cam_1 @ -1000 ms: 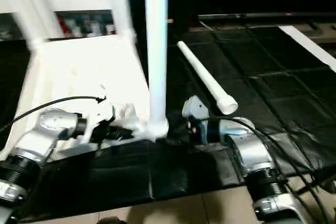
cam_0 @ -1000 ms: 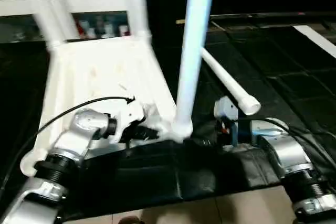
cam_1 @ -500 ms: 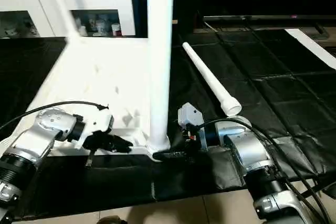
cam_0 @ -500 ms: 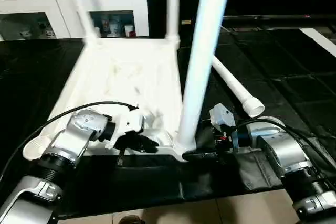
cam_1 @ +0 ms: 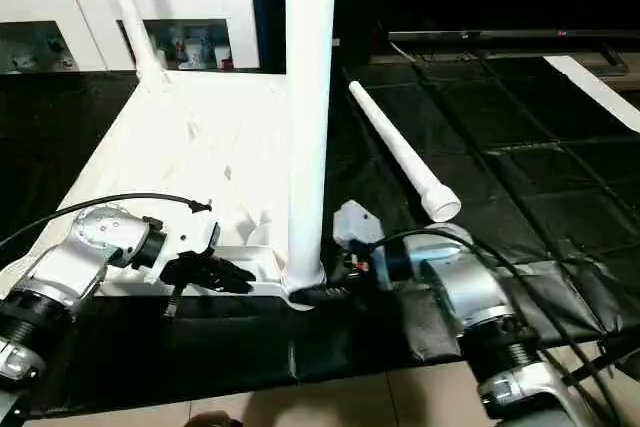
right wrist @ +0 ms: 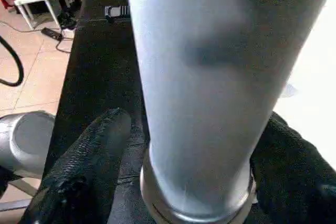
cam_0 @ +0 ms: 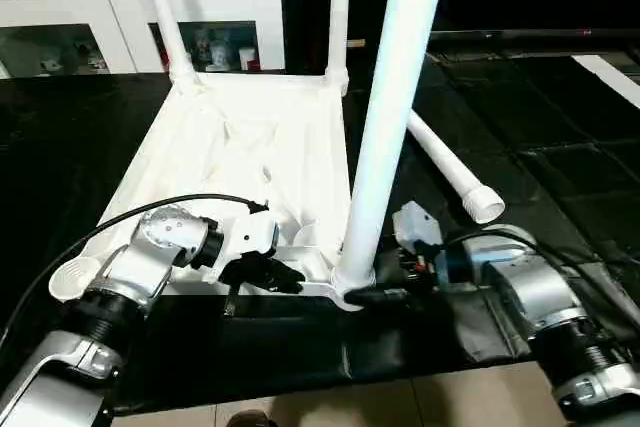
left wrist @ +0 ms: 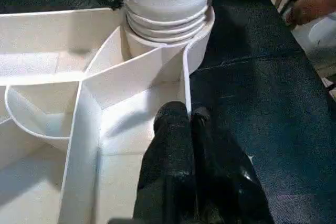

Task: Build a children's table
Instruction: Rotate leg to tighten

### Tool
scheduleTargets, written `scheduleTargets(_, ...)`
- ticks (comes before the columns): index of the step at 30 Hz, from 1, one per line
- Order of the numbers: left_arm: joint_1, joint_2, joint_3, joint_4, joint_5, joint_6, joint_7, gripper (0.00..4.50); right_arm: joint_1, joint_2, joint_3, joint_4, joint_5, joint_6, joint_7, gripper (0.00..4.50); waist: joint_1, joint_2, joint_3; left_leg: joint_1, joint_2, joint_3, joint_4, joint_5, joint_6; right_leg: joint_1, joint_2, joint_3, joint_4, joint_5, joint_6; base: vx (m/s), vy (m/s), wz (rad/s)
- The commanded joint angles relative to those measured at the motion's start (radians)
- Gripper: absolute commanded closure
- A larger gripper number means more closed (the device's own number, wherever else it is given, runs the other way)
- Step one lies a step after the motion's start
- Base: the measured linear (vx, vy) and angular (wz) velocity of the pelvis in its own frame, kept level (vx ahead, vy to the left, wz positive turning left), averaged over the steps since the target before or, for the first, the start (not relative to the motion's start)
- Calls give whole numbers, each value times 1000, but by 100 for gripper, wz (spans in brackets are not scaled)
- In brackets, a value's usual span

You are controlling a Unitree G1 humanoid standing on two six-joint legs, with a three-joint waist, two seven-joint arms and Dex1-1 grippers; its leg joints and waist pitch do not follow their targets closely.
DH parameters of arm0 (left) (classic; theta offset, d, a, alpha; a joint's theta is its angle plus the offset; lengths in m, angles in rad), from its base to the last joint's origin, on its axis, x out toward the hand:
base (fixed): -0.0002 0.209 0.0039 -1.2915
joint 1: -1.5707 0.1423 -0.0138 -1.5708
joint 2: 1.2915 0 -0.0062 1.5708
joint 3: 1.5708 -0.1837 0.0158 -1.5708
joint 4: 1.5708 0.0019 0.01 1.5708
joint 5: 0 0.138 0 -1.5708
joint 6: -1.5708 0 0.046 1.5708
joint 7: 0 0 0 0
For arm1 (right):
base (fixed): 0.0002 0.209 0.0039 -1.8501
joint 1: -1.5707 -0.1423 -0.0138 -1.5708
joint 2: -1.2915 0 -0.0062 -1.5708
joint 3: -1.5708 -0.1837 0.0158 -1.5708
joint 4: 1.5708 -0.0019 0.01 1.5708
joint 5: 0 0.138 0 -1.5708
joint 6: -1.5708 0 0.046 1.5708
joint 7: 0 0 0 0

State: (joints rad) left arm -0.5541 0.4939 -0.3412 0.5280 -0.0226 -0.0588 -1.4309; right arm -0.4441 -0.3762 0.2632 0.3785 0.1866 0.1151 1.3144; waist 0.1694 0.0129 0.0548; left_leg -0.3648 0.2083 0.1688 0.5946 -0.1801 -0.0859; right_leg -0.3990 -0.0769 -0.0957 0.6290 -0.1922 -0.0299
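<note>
Lying upside down on a black mat spread over a raised work table, the children's table showed its ribbed white underside, with pale floor visible along the mat's near edge and a white cabinet with glass-fronted shelves standing behind it. Three legs rose from its corner sockets: two at the far corners, cut off by the upper edge of the head views, and a near leg standing upright in the near right socket, its top likewise out of frame. A fourth, loose leg lay on the mat to the right of the tabletop, its near end just beyond the right arm. The near left socket stood empty. The left arm reached in from the lower left, its silver forearm trailing a black cable, and the left pincer was closed with its fingertips together at the tabletop's near rim wall just beside the seated leg's socket; whether anything was pinched between them could not be made out. The right arm came in level from the lower right, and the right pincer had its two black fingers spread wide to either side of the near leg's base, close to it, though contact could not be told. In the left wrist view, a person's hand showed at the edge, partly cut off.
</note>
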Motion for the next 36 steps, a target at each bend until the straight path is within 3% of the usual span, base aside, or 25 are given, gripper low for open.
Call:
scheduleTargets(1, -22, -7, -27, 0, 30, -21, -3, 450, -11, -2, 16, 8, -10, -5, 10, 135, -8, 7, -71, 12, 31, -7, -71, -234, 15, 51, -74, 58, -85, -234, -174, 0, 0, 0)
scheduleTargets(6, -28, -1, -23, 18, 34, -33, -1, 450, -8, -7, 30, 22, -20, -16, 19, 178, -6, 7, -73, 9, 30, -6, -68, -206, 21, 51, -74, 57, -80, -198, -181, 0, 0, 0)
scheduleTargets(15, -24, 1, -24, 22, 33, -37, 6, 450, 6, -5, 39, 31, -29, -41, 17, 243, -7, 11, -71, 11, 31, -7, -71, -226, 17, 50, -74, 58, -83, -227, -175, 0, 0, 0)
scheduleTargets(28, -43, -22, -6, 51, 30, 1, 52, 450, 25, 18, 25, 19, 6, -15, 3, 252, -8, 9, -71, 12, 31, -6, -71, -233, 18, 51, -74, 58, -85, -234, -176, 0, 0, 0)
scheduleTargets(31, -50, -44, 21, 51, 16, 47, 106, 450, 28, 44, 9, 20, 20, 4, -32, 252, -9, 12, -67, 16, 31, -6, -74, -262, 13, 47, -76, 58, -91, -285, -170, 0, 0, 0)
scheduleTargets(34, -39, -104, 89, -7, -15, 162, 266, 450, 33, 129, -32, 17, 32, 91, -194, 252, -15, 11, -57, 24, 31, -9, -80, -322, -10, 45, -78, 57, -102, -399, -152, 0, 0, 0)
scheduleTargets(36, -17, -129, 111, -63, -22, 223, 335, 450, 35, 178, -56, 15, 43, 130, -280, 252, -24, 5, -57, 23, 26, -15, -83, -340, -21, 51, -83, 53, -111, -477, -119, 0, 0, 0)
